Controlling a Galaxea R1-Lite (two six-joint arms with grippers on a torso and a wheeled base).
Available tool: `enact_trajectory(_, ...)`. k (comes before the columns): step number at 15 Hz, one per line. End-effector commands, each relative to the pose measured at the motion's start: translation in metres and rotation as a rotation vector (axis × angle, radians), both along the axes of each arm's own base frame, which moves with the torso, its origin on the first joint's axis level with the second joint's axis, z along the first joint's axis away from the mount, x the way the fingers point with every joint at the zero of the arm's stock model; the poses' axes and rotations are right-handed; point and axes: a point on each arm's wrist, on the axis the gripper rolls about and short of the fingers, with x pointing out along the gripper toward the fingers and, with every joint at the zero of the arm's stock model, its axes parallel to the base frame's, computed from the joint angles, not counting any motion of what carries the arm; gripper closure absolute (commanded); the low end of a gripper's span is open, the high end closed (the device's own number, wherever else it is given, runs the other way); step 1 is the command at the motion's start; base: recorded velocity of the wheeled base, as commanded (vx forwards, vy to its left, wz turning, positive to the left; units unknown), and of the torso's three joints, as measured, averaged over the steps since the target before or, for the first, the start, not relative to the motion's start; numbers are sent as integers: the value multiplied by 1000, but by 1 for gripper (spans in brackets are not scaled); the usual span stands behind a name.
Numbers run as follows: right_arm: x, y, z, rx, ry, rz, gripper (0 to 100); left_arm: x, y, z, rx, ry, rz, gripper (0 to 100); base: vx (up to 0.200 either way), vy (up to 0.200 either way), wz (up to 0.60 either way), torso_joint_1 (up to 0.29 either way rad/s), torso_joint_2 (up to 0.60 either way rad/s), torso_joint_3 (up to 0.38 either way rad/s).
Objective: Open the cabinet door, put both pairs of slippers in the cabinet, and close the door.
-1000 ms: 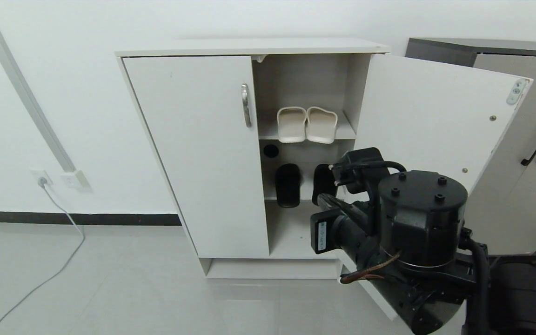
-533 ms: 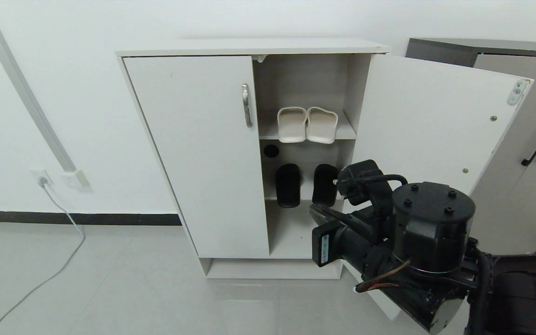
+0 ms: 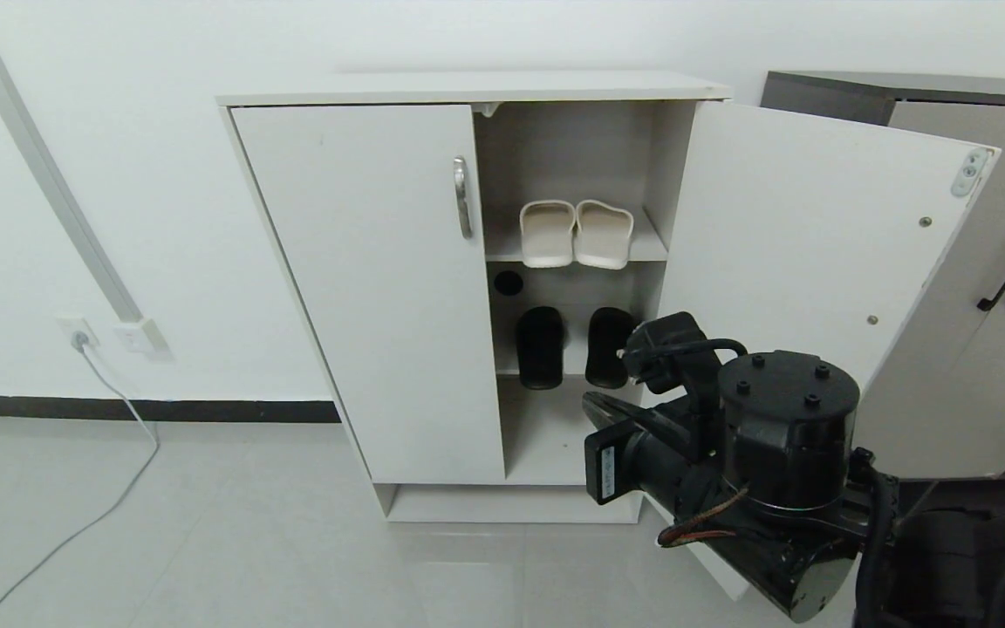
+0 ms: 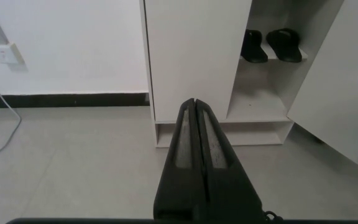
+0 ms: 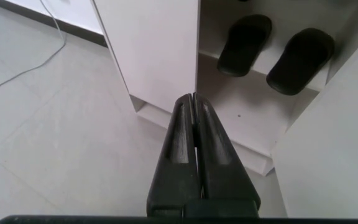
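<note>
Looking at the cabinet [image 3: 468,87] with its right door [image 3: 799,227] swung wide for loading. Got beige slippers [image 3: 577,234] parked on the upper shelf [image 3: 652,250] and black slippers [image 3: 572,344] on the one below, so guessing just the closing left. Seeing right pincer [image 5: 194,106] and left pincer [image 4: 193,109] both pinched together, empty, free for a push.
</note>
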Motion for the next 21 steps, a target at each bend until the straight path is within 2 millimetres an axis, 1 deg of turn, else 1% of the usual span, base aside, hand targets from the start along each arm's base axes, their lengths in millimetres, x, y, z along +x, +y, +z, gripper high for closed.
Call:
enact_trajectory(1, 0, 0, -2, -6, 2, 0, 100, 0, 0, 0, 0, 1, 0, 100, 0, 0, 0, 0, 0, 0)
enact_trajectory(3, 0, 0, -2, -5, 3, 0, 100, 0, 0, 0, 0, 1, 0, 100, 0, 0, 0, 0, 0, 0)
enact_trajectory(7, 1, 1, -2, -7, 3, 0, 100, 0, 0, 0, 0, 1, 0, 100, 0, 0, 0, 12, -204, -305)
enact_trajectory(13, 2, 0, -3, -10, 5, -5, 100, 0, 0, 0, 0, 1, 0, 100, 0, 0, 0, 78, -508, -347)
enact_trajectory(21, 2, 0, -3, -8, 4, -5, 100, 0, 0, 0, 0, 1, 0, 100, 0, 0, 0, 156, -474, -324)
